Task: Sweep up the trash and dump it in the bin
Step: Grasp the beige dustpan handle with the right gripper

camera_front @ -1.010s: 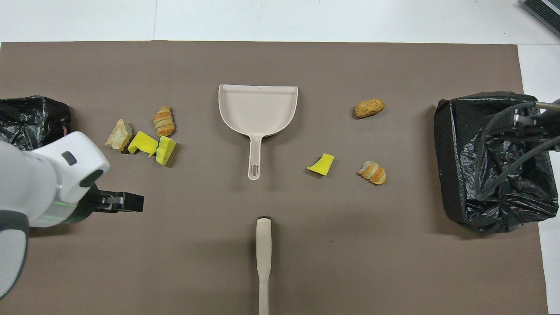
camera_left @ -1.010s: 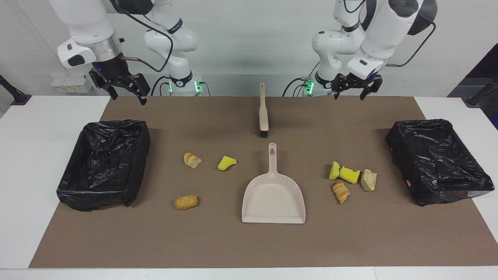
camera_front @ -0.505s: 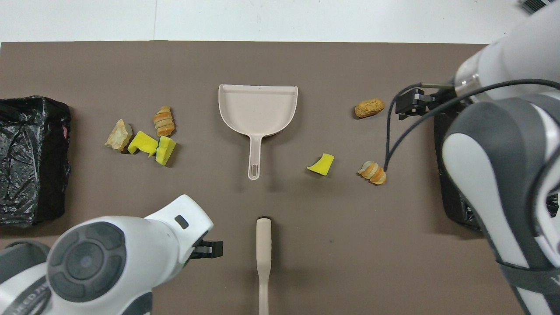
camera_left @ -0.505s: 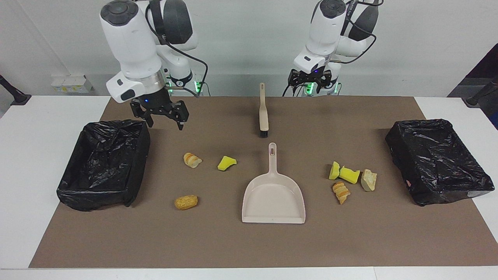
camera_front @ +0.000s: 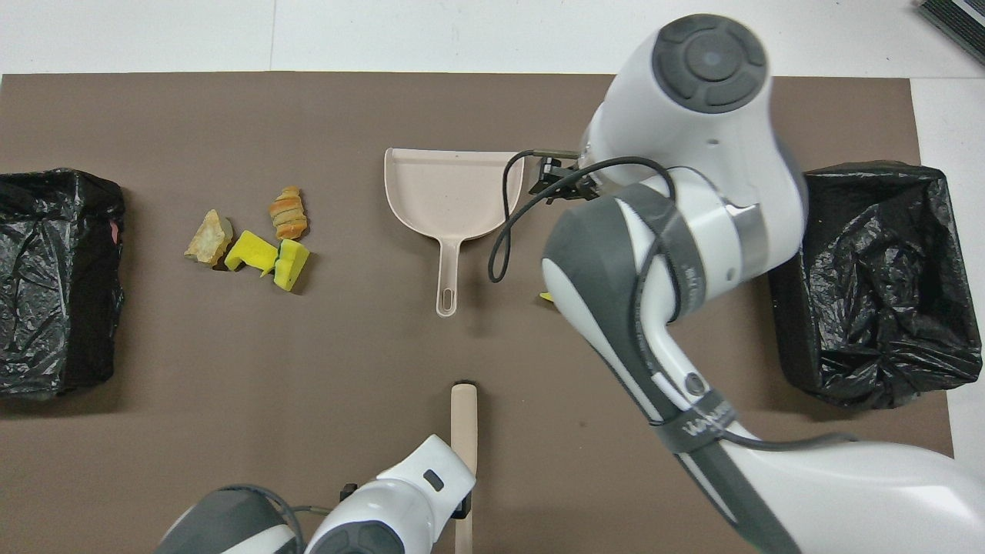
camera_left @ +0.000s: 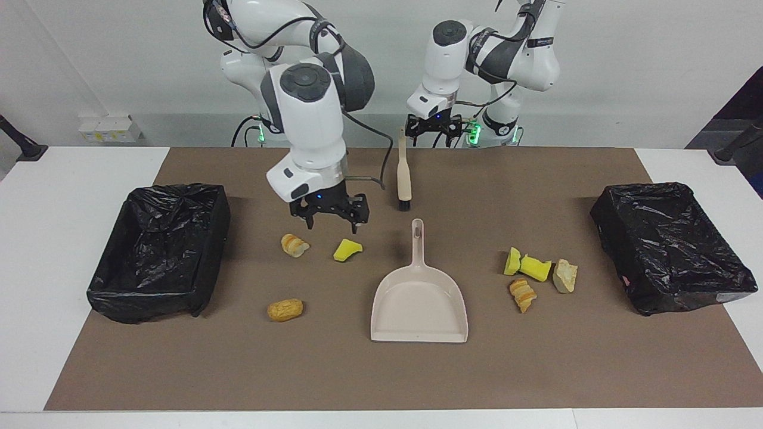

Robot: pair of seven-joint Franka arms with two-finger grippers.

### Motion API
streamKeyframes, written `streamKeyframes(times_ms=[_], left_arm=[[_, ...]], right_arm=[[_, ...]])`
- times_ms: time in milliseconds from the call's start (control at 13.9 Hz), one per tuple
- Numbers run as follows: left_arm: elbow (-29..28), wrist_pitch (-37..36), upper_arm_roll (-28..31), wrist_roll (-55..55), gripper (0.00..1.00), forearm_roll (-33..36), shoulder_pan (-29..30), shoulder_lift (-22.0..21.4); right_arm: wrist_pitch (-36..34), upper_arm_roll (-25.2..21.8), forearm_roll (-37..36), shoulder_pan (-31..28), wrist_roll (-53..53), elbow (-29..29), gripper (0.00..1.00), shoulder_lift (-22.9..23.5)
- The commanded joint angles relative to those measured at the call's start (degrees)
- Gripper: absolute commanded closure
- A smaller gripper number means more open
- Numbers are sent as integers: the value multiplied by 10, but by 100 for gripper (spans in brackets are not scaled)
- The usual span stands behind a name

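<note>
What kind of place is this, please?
Probably a robot lab test bench, not a home: two robot arms behind a white table with a brown mat, staged trash scraps, a dustpan and two lined bins.

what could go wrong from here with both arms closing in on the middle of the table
The right gripper hangs open high above the mat, near the dustpan's edge; coming down it could knock the dustpan out of place. The left gripper is open beside the brush handle and might nudge it askew. The right arm hides scraps in the overhead view.
</note>
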Motion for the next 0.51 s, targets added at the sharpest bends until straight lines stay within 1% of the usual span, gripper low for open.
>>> streamKeyframes(times_ms=[0,72,289,433], left_arm=[[-59,57,11,-49,0,-5,-57,-10],[-64,70,12,-64,0,-5,-76,-4],[-66,99,12,-97,0,-5,-105,22],[-71,101,11,-98,0,-5,-111,25]], right_arm=[[18,-6,-11,40,46,44,0,59],[24,-6,-11,52,51,47,0,70],[60,-9,-12,90,87,56,0,109],[68,-10,-12,107,90,54,0,114]])
